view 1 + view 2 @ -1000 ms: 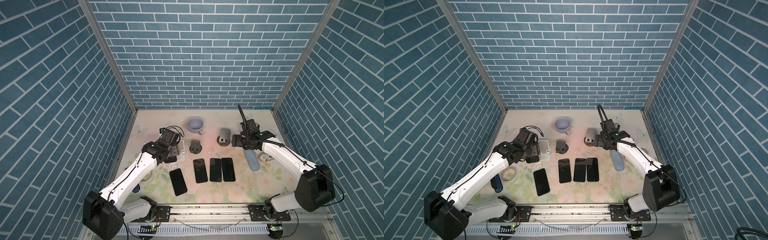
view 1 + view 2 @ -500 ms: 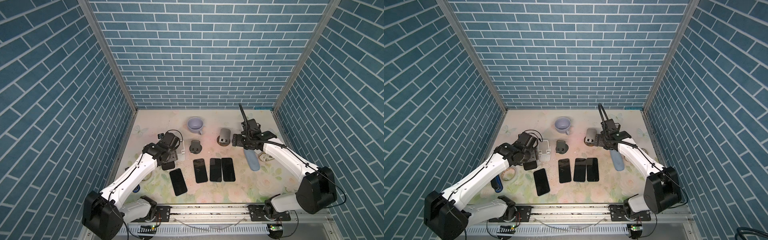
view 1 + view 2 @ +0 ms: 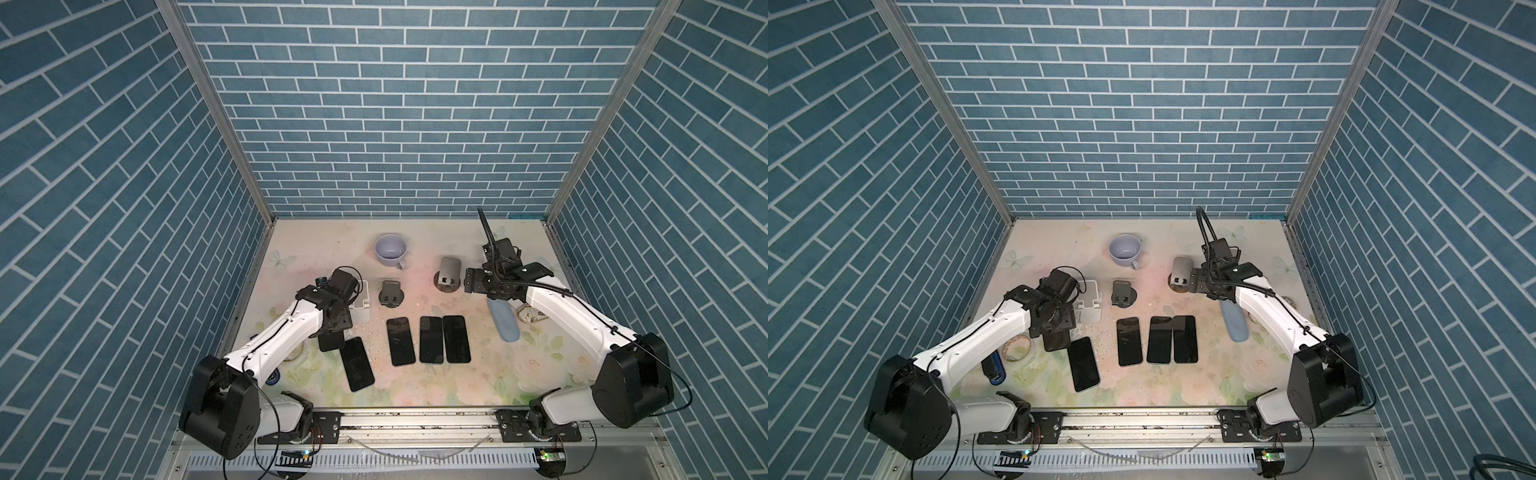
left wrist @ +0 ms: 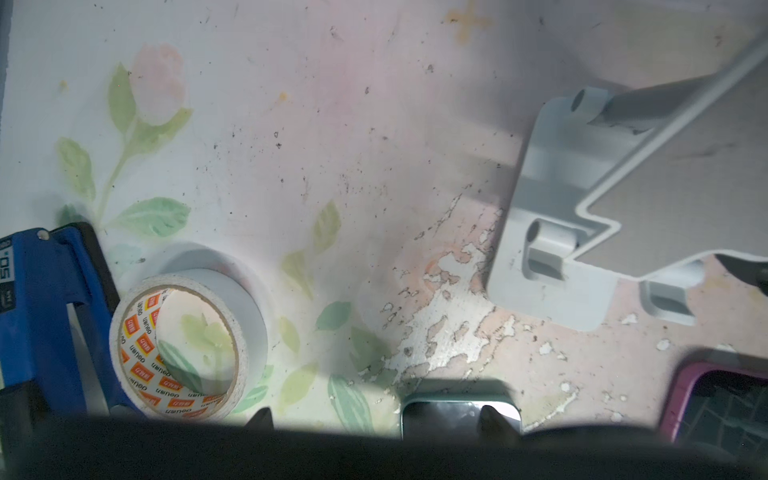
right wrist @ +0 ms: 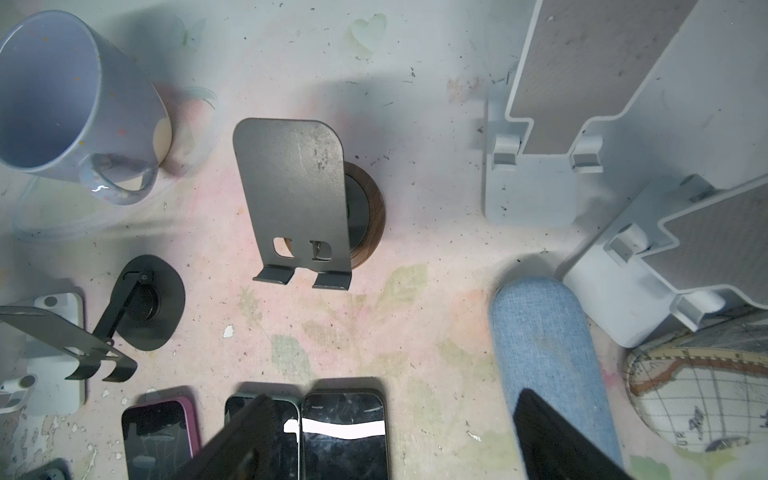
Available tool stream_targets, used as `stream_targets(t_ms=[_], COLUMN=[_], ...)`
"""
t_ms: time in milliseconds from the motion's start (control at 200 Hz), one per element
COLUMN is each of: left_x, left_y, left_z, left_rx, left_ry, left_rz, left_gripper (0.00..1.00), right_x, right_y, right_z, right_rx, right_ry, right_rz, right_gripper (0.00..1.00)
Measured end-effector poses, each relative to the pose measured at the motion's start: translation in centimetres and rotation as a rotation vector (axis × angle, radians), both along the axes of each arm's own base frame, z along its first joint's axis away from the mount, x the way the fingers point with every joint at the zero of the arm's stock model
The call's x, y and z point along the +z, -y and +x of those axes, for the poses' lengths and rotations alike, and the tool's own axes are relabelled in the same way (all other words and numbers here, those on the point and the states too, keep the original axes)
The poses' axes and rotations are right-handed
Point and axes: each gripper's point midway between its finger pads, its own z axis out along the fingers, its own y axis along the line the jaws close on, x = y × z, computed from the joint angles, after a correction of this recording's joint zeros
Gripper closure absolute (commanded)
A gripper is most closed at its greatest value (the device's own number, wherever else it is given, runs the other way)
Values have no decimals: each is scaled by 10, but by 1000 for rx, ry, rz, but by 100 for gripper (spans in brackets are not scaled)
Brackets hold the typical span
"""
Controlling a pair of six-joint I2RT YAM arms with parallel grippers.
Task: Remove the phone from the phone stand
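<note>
Table [image 3: 478,374]: four spare phones [image 3: 430,338] lie flat, and the white phone stand [image 3: 362,305] is bare. The phone [image 3: 331,343] hangs just beside that stand, clenched in the left gripper [image 3: 333,327], so removal looks done and only set-down remains. Right gripper [image 3: 471,284] gapes, holding nothing.

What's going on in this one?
The left gripper holds a dark phone, clear of the empty white stand, next to another phone lying flat on the table. A row of three phones lies nearby. The right gripper hovers by the empty grey stand, fingers open, holding nothing.
</note>
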Motion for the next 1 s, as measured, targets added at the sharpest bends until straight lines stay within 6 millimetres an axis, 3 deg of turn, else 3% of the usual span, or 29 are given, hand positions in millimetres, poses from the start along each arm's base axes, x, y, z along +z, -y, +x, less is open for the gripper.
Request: stream_targets(t_ms=[635,1000], left_x=[-37,-39], left_y=[-24,-31], left_z=[-2,39], left_rx=[28,8], left_ry=[-109,-129], left_rz=[14,18], left_gripper=[45,45], right_x=[0,0], right_y=[0,4], right_z=[0,1], right_rx=[-1,-10], right_ry=[0,8], right_rz=[-2,-21], right_gripper=[9,9])
